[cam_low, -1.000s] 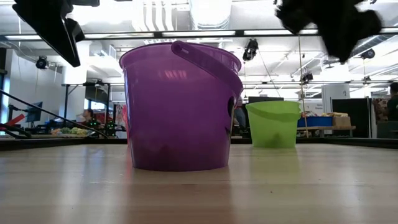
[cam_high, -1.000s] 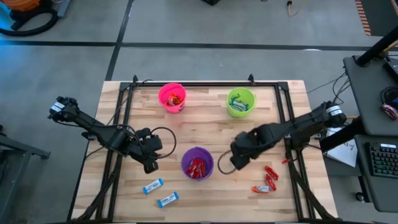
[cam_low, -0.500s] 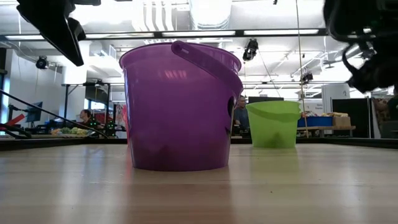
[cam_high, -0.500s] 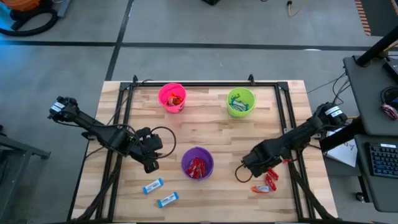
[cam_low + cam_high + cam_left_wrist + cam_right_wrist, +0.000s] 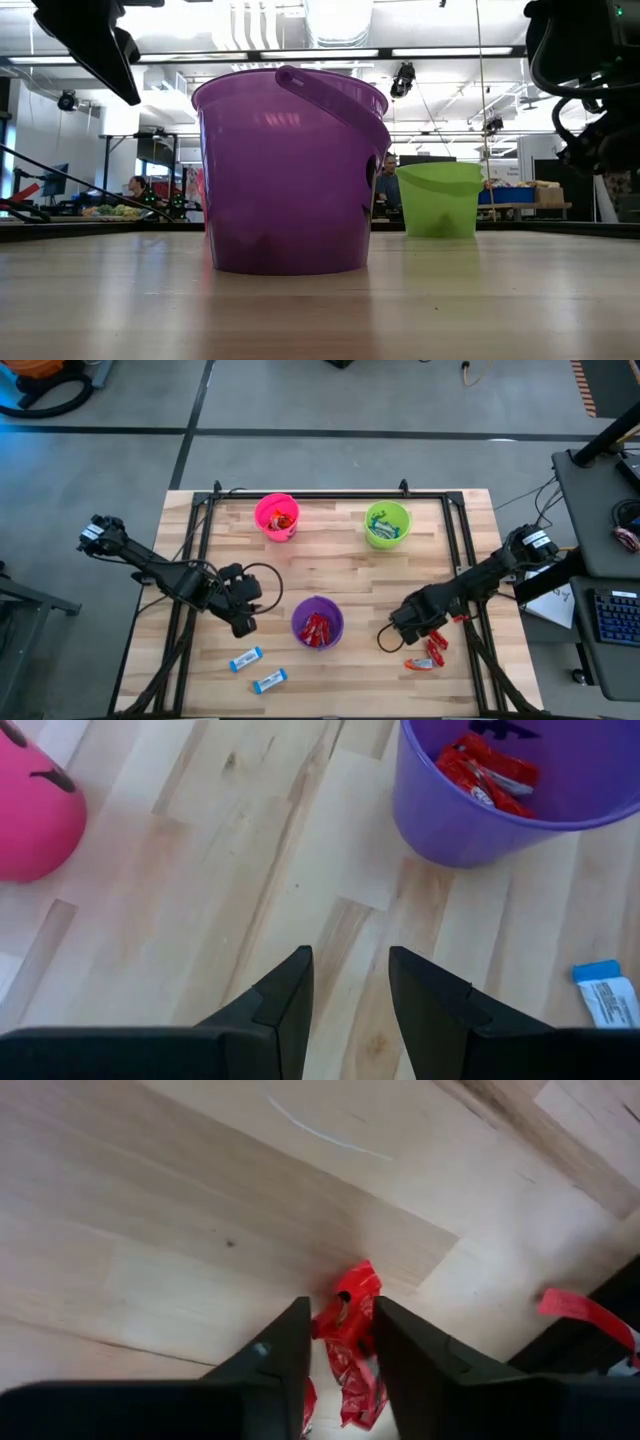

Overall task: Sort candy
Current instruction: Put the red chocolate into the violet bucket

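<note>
My right gripper is down at the table near the right edge, shut on a red candy. More red candy and an orange-red piece lie on the wood beside it. My left gripper hangs open and empty above the table, left of the purple cup, which holds red candy. Two blue-and-white candies lie flat near the front edge. The pink cup and the green cup stand at the back. My right gripper pinches the red candy by its two long sides between its two fingers. The fingers come from above, slanting steeply down. One twisted wrapper end sticks out past the fingertips. The candy lies on the table among other red wrappers.
A black frame runs along the table's back and down both sides. In the low view the purple cup fills the middle, with the green cup behind it. Bare wood lies between the cups and in front of the purple one.
My right gripper has gone down and toward the table's near right, from beside the purple cup to the red candies, tipping steeper as it went. Most of the move came early; in the last half second it barely shifted. The left arm kept still.
</note>
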Tool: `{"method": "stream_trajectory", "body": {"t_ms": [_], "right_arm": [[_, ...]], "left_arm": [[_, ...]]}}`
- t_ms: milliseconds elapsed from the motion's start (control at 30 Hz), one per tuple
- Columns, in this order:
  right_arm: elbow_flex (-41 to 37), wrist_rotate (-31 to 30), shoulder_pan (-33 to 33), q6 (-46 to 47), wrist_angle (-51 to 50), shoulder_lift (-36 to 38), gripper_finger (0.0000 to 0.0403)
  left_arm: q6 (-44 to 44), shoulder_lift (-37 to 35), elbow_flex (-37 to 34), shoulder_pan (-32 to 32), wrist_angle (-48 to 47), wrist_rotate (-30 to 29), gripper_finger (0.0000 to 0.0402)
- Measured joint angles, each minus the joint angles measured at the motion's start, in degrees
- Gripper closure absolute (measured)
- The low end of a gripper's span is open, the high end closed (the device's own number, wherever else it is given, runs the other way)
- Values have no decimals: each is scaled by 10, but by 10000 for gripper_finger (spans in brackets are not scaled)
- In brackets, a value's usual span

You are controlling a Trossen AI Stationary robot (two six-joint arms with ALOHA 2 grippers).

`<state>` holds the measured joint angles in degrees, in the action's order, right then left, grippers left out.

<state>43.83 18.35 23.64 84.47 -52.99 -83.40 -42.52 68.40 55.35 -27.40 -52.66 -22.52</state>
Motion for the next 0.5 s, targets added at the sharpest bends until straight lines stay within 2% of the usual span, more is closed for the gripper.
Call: {"method": "stream_trajectory", "body": {"t_ms": [267, 500], "right_arm": [[0, -4, 0, -6, -2, 0, 384], [10, -15, 0, -11, -28, 16, 393]], "left_arm": [[0, 0, 0, 0, 0, -1, 285], [0, 0, 0, 0, -1, 1, 285]]}}
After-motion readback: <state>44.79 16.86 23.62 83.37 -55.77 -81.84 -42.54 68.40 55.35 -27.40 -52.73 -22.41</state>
